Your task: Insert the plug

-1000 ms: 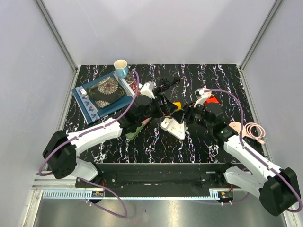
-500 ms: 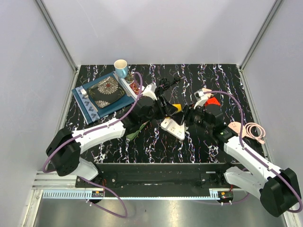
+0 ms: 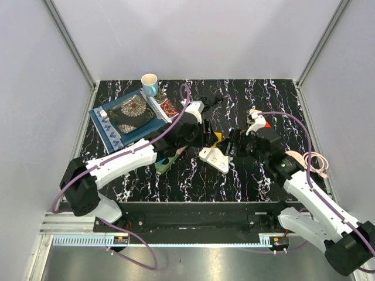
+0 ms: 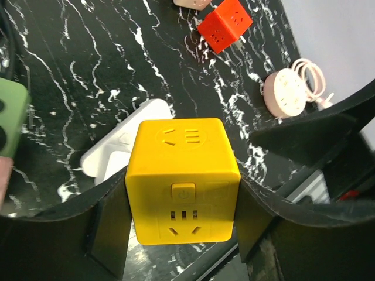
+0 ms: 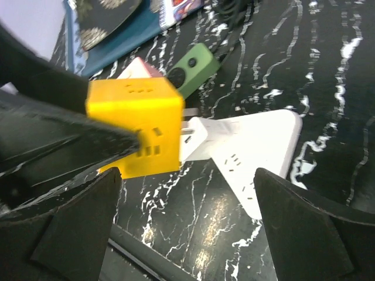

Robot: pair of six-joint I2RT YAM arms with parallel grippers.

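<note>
My left gripper (image 4: pixel 181 225) is shut on a yellow cube plug (image 4: pixel 183 175) and holds it just above the far end of the white power strip (image 4: pixel 126 146). In the right wrist view the yellow cube (image 5: pixel 137 126) has its metal prongs turned toward the white strip (image 5: pixel 252 152) and close to its end. In the top view the cube (image 3: pixel 217 136) sits between both grippers, over the strip (image 3: pixel 214 159). My right gripper (image 5: pixel 187 222) is open and empty, its jaws wide apart, low beside the strip, also in the top view (image 3: pixel 232 146).
A green remote (image 5: pixel 190 69) lies left of the strip. A red cube (image 4: pixel 224 24) and a pink round charger with cable (image 4: pixel 287 93) lie to the right. A blue book with a plate (image 3: pixel 126 117) and a cup (image 3: pixel 150 83) stand at the back left.
My left arm has stretched further forward and right, still holding the yellow cube by the strip. My right arm has shifted only slightly, its gripper still close beside the cube.
</note>
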